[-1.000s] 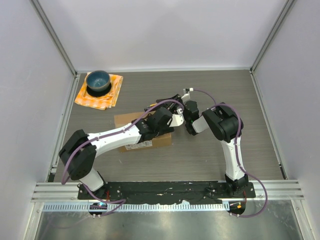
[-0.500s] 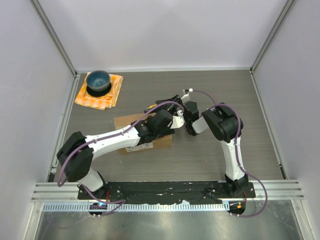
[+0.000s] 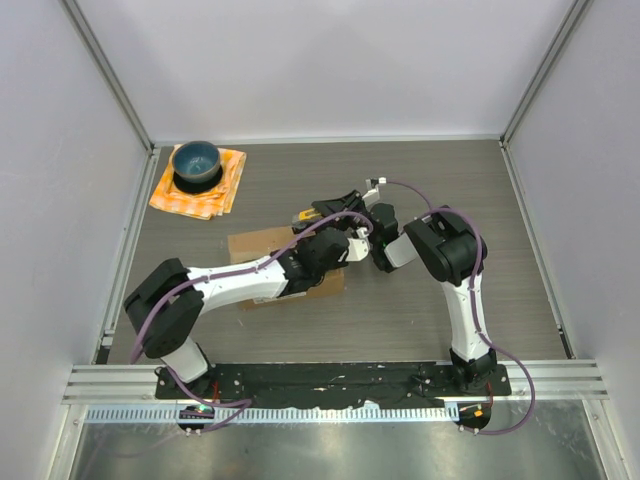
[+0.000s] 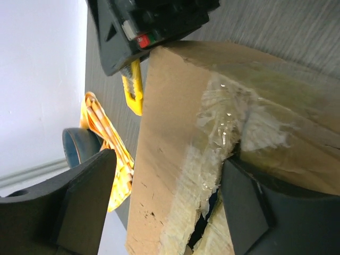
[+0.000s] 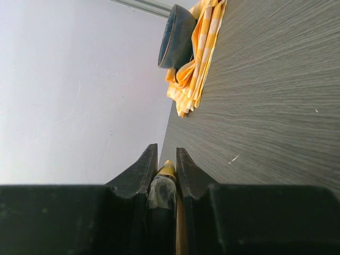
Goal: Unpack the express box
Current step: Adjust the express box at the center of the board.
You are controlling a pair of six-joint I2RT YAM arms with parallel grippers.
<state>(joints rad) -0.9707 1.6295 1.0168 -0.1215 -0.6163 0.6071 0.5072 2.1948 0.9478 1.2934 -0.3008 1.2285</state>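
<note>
The box [image 3: 252,243] lies mid-table [image 3: 430,180], under your left arm and well apart from the cloth [image 3: 215,195] and bowl [image 3: 195,160] in the far left corner. Its cardboard looks stiff but light, so expect it to slide if you pull without bracing it. The tape [image 4: 223,122] is glossy and likely slippery. It is split and ragged along the seam, and a dark gap shows there. Take hold of a flap edge beside that gap, on bare cardboard, not on the tape.

Your left gripper [image 4: 167,159] hangs over the box top, jaws wide apart and holding nothing, one finger on each side of the seam. Your right arm folds in from the right. The right gripper [image 5: 164,154] is clamped on the yellow knife [image 4: 133,87], which sits just past the box's far edge.
</note>
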